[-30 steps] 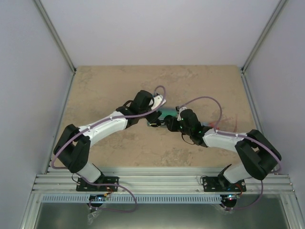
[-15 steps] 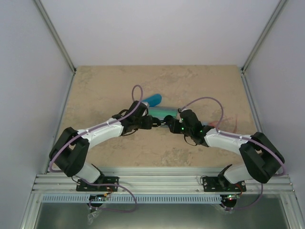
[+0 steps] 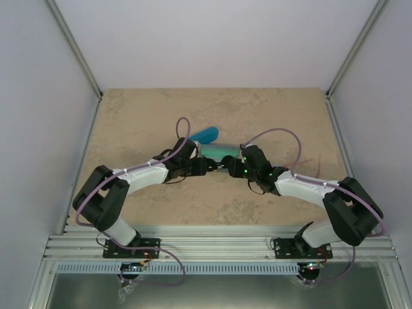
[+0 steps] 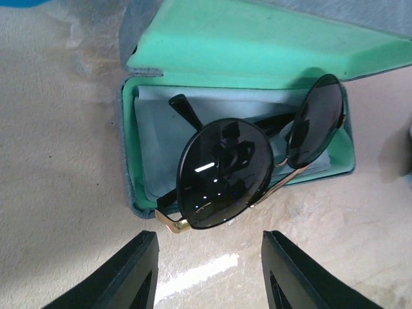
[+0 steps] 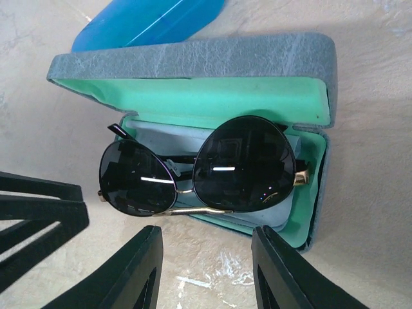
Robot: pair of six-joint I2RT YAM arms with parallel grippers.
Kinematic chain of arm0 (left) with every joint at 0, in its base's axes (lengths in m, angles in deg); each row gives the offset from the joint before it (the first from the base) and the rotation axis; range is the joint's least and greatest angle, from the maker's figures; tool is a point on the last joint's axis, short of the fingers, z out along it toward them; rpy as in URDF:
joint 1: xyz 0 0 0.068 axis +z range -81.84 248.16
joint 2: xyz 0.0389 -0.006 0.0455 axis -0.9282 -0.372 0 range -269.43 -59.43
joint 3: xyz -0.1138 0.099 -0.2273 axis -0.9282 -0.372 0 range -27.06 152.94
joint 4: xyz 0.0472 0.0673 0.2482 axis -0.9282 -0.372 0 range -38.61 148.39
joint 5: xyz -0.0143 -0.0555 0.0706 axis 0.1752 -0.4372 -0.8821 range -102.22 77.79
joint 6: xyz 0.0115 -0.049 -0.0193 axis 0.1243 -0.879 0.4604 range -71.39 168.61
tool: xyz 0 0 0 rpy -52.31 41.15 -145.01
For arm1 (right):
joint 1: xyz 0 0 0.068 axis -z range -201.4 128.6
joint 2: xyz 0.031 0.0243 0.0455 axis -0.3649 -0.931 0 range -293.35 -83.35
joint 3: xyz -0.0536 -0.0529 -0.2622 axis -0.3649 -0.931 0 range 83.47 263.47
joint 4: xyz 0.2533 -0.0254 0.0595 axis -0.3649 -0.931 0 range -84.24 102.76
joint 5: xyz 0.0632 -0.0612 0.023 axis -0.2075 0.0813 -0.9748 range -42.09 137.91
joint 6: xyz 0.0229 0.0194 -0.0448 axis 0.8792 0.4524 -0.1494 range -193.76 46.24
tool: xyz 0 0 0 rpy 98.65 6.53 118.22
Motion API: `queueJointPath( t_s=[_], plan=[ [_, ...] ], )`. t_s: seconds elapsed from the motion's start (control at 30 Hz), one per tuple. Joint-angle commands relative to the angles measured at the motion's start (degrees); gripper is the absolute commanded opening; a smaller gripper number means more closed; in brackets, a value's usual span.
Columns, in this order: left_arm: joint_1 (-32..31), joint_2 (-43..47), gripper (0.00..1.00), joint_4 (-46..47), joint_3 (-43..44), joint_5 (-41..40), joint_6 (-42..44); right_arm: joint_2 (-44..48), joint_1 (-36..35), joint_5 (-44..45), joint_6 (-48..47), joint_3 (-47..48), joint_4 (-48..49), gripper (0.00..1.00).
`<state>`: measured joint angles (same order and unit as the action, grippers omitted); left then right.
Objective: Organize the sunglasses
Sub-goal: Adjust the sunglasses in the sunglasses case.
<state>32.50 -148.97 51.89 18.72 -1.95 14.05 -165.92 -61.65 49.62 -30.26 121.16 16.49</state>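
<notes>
Dark wire-framed sunglasses (image 5: 193, 174) with gold trim lie askew in the open grey-blue case (image 5: 193, 58) with a green lining, over a light blue cloth; one lens overhangs the case's near rim. They also show in the left wrist view (image 4: 251, 170), inside the same case (image 4: 257, 45). My left gripper (image 4: 209, 277) is open and empty just short of the glasses. My right gripper (image 5: 206, 270) is open and empty, facing them from the other side. In the top view both grippers (image 3: 209, 165) (image 3: 233, 168) meet at the case (image 3: 219, 152). The red-orange sunglasses are mostly hidden behind my right arm.
A glossy blue oval case (image 3: 205, 135) lies just behind the open case, also in the right wrist view (image 5: 148, 22). The left gripper's fingers (image 5: 38, 212) show at the left edge of the right wrist view. Tan tabletop (image 3: 277, 116) surrounds them.
My left arm has swung down and back from over the cases, uncovering the blue oval case; its gripper now sits low at the open case. The right gripper has barely moved.
</notes>
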Motion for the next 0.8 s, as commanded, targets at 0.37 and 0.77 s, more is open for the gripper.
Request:
queueJointPath(
  t_s=[0.37,0.77],
  plan=[
    [1.4,-5.0,0.30,3.0,2.0,2.0,-1.5,-3.8,0.3,0.7,-1.4,4.1,-0.1,0.39],
    [2.3,-7.5,0.28,2.4,5.2,1.6,0.6,-7.2,0.3,-1.2,-1.3,4.2,1.7,0.37]
  ],
)
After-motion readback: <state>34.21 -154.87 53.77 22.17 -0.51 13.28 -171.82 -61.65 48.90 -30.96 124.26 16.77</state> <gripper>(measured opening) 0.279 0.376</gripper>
